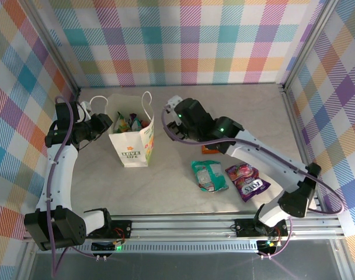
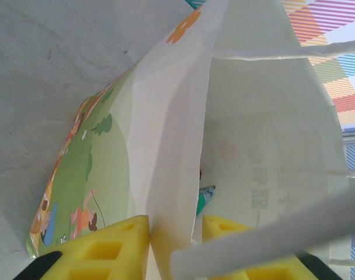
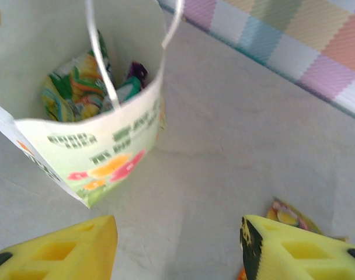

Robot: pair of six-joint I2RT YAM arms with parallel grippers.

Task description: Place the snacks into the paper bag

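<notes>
Three packets [image 1: 208, 175] lower right; right gripper [image 3: 177, 248] wide, empty; left gripper [image 2: 174, 239] part open around paper bag [image 1: 132, 149] wall. Hold steady, fetch orange packet [image 1: 210, 150].

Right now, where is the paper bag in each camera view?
Top view: paper bag stands open, left of centre.
Left wrist: paper bag across the centre, its edge between the open fingers of the left hand.
Right wrist: paper bag upper left, mouth open.
Shared landmark: the white cord handle.

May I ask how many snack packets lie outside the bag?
3: a teal foil packet, a purple foil packet beside it, an orange packet behind, partly hidden under the right arm.
</notes>
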